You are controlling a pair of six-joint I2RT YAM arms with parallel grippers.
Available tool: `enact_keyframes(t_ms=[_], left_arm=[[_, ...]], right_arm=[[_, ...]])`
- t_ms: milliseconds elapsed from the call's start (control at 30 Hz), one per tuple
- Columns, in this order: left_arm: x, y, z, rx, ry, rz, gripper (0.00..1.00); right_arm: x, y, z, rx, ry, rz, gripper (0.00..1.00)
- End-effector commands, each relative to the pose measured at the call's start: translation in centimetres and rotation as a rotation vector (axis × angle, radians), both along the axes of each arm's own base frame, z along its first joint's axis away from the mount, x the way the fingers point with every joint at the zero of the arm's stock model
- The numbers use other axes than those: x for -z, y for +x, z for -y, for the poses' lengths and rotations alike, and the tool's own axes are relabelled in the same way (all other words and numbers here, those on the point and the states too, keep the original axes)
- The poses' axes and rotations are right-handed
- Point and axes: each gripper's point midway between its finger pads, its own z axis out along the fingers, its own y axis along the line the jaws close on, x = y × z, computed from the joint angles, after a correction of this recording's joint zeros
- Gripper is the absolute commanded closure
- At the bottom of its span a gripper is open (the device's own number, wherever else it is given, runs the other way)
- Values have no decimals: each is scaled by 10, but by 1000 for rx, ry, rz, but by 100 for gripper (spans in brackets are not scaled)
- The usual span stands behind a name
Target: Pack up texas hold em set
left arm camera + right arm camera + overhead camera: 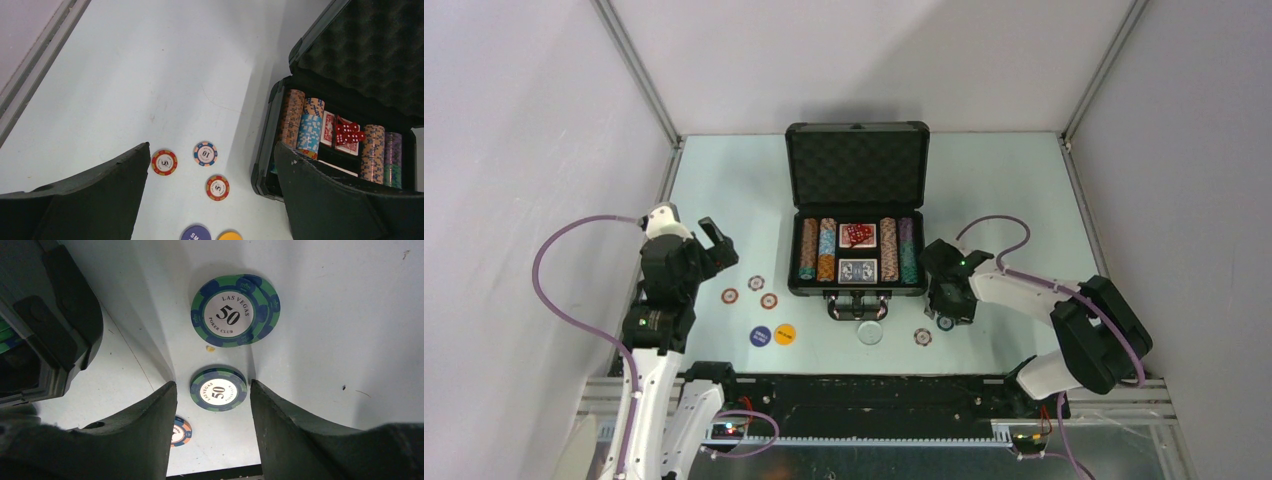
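Observation:
The black case [856, 165] lies open at the table's middle, its foam lid up. Rows of striped chips [817, 250], red dice [857, 235] and a card deck [858, 270] sit inside. My left gripper [704, 245] hovers open left of the case, above three loose chips [205, 154]. A purple button [196, 233] and a yellow button [230, 236] lie nearer. My right gripper [213, 385] is down at the table right of the case, open. Its fingertips stand either side of a small green 50 chip stack [218, 389] with gaps showing. Two overlapping green 50 chips [235, 310] lie just beyond.
A clear round button [870, 332] and an orange-blue chip [923, 337] lie in front of the case handle [857, 305]. The case's corner [45, 330] is close on the right gripper's left. Metal frame rails [639, 70] border the table at both sides.

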Motion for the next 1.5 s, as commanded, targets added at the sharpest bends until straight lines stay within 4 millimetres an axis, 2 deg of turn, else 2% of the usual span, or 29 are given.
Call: enact_keyframes(t_ms=[0,400,700,833,1133,1367,1467], left_arm=[[-5,2,-3,0,21,21,2],[-4,2,-3,1,20,18,2],[-3,2,-3,2,19,17,2],[-4,2,-3,0,19,20,2],[-5,2,-3,0,20,23,2],[-5,2,-3,0,20,23,2],[-5,2,-3,1,20,23,2]], right_arm=[[22,-17,14,18,-83,-70,40],[27,-25,16,5,-106,-101,40],[29,-30,6,12,-23,-109,40],[29,-32,11,8,-44,-115,44],[27,-32,12,8,-47,-105,58],[18,-25,9,14,-13,-71,60],[6,-14,7,15,12,-37,60]])
